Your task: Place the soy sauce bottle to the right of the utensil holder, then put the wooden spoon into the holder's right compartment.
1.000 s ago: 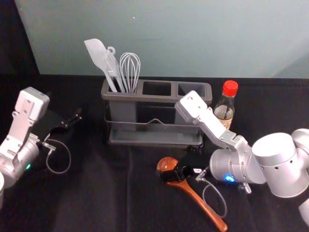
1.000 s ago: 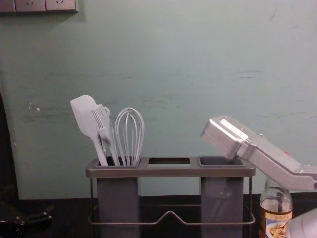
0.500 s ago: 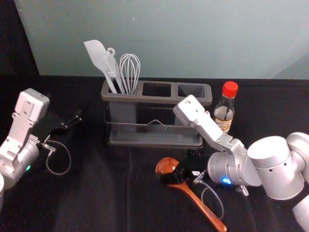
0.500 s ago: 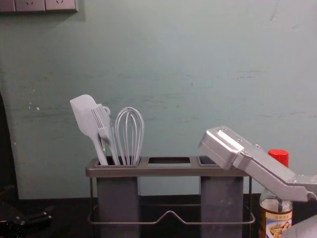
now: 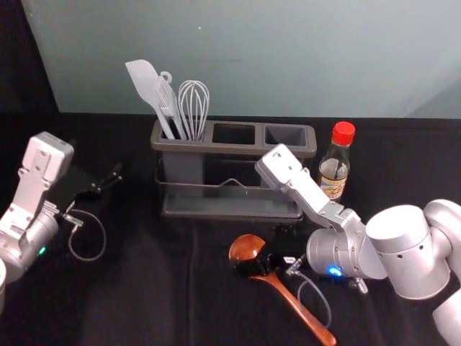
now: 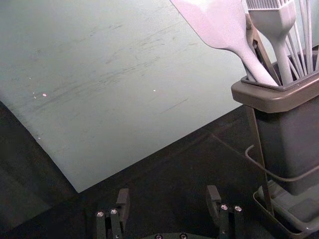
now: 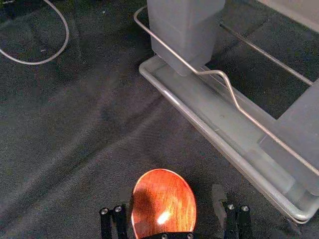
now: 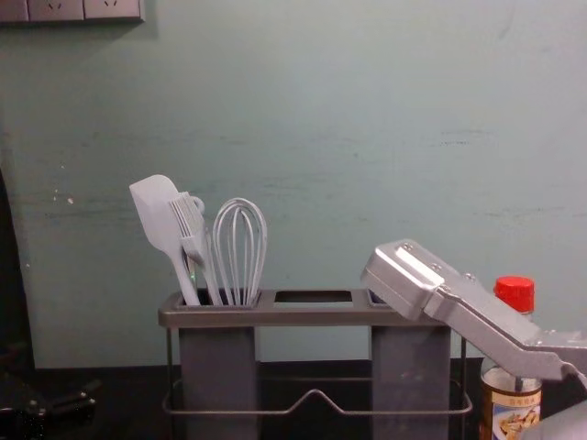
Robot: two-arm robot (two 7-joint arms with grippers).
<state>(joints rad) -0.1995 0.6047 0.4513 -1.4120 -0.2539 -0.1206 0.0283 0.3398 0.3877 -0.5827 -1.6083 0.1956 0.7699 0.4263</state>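
The right gripper is low over the neck of the wooden spoon, which lies diagonally before the holder. In the right wrist view, the right gripper is open, with the spoon's bowl between its fingers, nearer one of them. The soy sauce bottle stands upright right of the utensil holder; in the chest view, the arm partly covers the bottle. The holder's right compartment looks empty. The left gripper is parked left of the holder; in its wrist view, the left gripper is open.
A white spatula, a brush and a whisk stand in the holder's left compartment. The holder's wire rail and tray rim lie close to the right gripper. A wall rises behind the table.
The right arm has moved slightly left and lower, uncovering the bottle's red cap in the chest view. The spoon has shifted slightly left with it. The left arm has stayed still.
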